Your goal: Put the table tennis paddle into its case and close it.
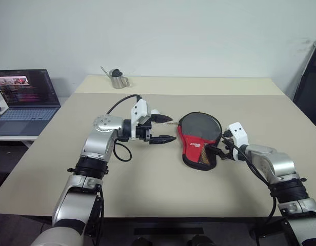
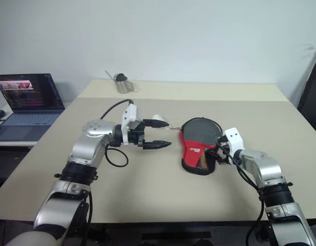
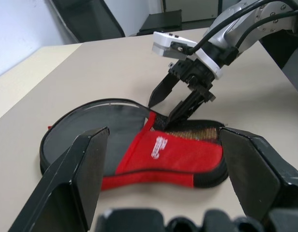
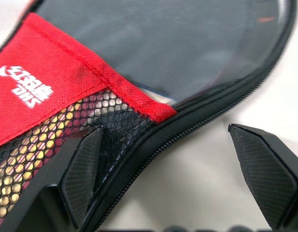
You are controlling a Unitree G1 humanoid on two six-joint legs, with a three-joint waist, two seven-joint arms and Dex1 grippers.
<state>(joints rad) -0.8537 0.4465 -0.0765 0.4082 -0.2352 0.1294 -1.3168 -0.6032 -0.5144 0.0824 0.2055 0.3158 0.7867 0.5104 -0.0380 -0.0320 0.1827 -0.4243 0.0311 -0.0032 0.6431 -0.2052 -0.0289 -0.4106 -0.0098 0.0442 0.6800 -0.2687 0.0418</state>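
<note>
Two grippers, one target: the case (image 1: pixel 198 146) lies flat near the middle of the worktop (image 1: pixel 147 195), round end away from the robot, mesh pocket end nearer it. Paddle face (image 3: pixel 98 125) shows dark through the see-through upper half; red panel with white logo covers the lower part.

Right gripper (image 1: pixel 218 149) sits at the case's mesh corner, jaws apart, one finger over the zipper edge, the other over bare worktop. Contact uncertain. Left gripper (image 1: pixel 164 128) hovers just beside the case's left edge, jaws wide apart, nothing between them.

Handling, judged: fabric pouch is soft and light, likely to slide or bunch if pushed; the paddle inside gives it a stiff core. Best hold looks like the corded zipper rim or a pull tab, with the other gripper pinning the case.

Hard to make out: zipper pull location, the paddle handle beneath red panel and mesh, how far the zip is already closed.
</note>
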